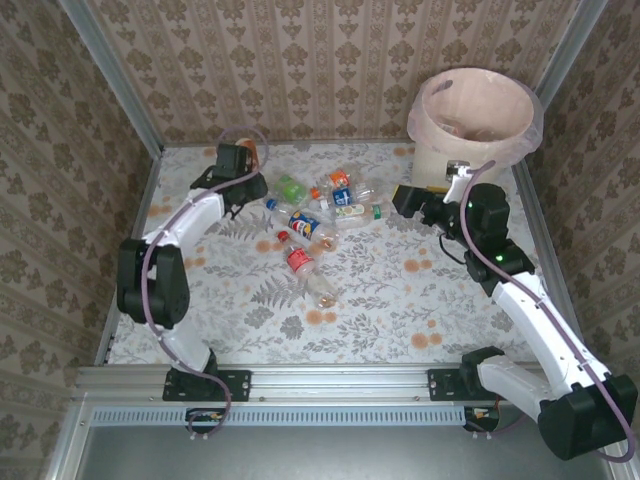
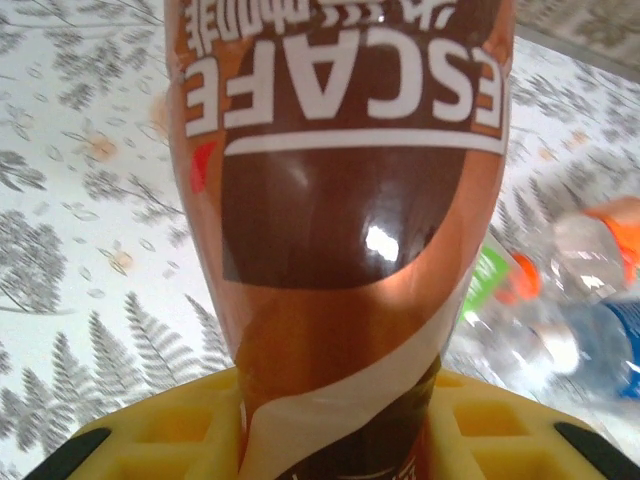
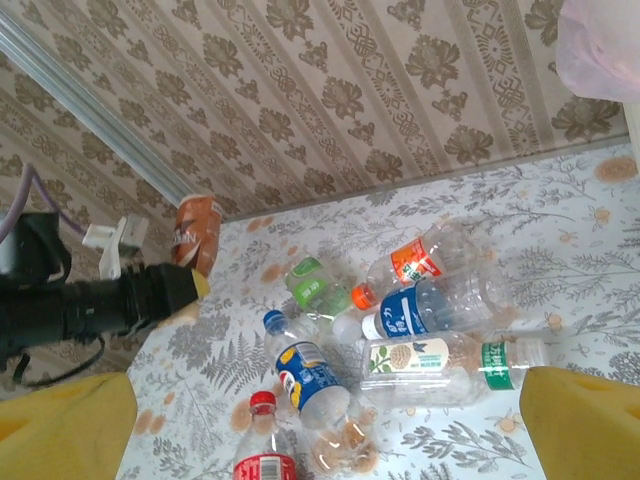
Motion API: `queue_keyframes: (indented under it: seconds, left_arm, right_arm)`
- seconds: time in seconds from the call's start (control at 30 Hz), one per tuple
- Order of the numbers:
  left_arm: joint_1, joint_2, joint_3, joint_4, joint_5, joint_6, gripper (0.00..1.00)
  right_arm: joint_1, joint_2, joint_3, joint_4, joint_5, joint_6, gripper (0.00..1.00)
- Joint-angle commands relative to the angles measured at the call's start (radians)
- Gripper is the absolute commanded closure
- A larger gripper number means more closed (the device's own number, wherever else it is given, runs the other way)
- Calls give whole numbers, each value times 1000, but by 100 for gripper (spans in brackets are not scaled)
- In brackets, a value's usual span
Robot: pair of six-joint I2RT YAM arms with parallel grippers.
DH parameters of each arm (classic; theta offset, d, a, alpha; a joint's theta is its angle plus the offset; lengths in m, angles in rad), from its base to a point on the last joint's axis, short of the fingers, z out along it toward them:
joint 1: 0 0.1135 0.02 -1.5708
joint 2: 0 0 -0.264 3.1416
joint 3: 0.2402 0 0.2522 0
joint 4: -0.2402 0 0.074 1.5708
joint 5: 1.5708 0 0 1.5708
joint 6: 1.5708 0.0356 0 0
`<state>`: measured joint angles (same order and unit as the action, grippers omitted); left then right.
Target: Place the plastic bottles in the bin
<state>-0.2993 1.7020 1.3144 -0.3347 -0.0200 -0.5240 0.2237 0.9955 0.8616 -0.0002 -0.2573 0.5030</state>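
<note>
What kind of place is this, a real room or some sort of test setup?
Probably a staged robot test cell, not a real room: wallpapered panels sit in bare metal framing, and a metal rail at the leaf-print table edge carries the left arm and right arm.

Fern-print table (image 1: 400,310) w/ plastic bottles (image 1: 306,224) clustered mid-far, bin (image 1: 432,160) at far-right corner.

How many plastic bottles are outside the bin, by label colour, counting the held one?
Brown-labelled plastic bottle, held in the left fingers: 1
Green-labelled clear plastic bottle: 1
Orange-labelled clear plastic bottle: 1
Blue-labelled clear plastic bottles: 2
White-labelled clear plastic bottle: 1
Red-labelled clear plastic bottle: 1
Total: 7
</note>
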Motion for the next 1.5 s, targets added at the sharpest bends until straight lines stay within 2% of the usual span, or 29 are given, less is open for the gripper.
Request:
queue_keyframes:
  seconds: [0.0, 0.13, 0.33, 0.43, 0.63, 0.93, 1.23, 1.3, 1.33, 1.4, 1.47]
  left_arm:
    - [-49, -89, -43, 66, 18, -21, 72]
    - [-107, -163, -97, 139, 57, -21, 72]
    - [-150, -209, -112, 197, 243, 15, 72]
    - [-222, -227, -145, 270, 360, 15, 71]
    - [-338, -272, -231, 422, 499, 26, 70]
    - [-387, -232, -233, 594, 762, -2, 70]
    - [-448, -155, -171, 617, 863, 8, 70]
    - [-451, -150, -170, 635, 875, 5, 70]
    - [-452, -149, -169, 636, 875, 8, 69]
    - [-455, -143, -170, 635, 875, 7, 69]
    - [-455, -141, -173, 629, 862, 7, 68]
  right_arm:
    - [7, 21, -13, 59, 27, 42, 0]
    - [7, 41, -11, 72, 33, 76, 0]
    - [7, 49, -32, 120, 30, 125, 0]
    - [7, 54, -36, 145, -2, 132, 0]
    - [8, 77, -31, 231, -162, 156, 0]
    - [17, 139, 2, 320, -368, 218, 0]
    - [29, 173, 11, 472, -397, 268, 0]
    - [29, 192, 45, 400, -349, 268, 0]
    - [28, 201, 54, 382, -334, 266, 1]
    - [28, 217, 60, 379, -319, 293, 15]
    - [28, 225, 56, 403, -334, 316, 22]
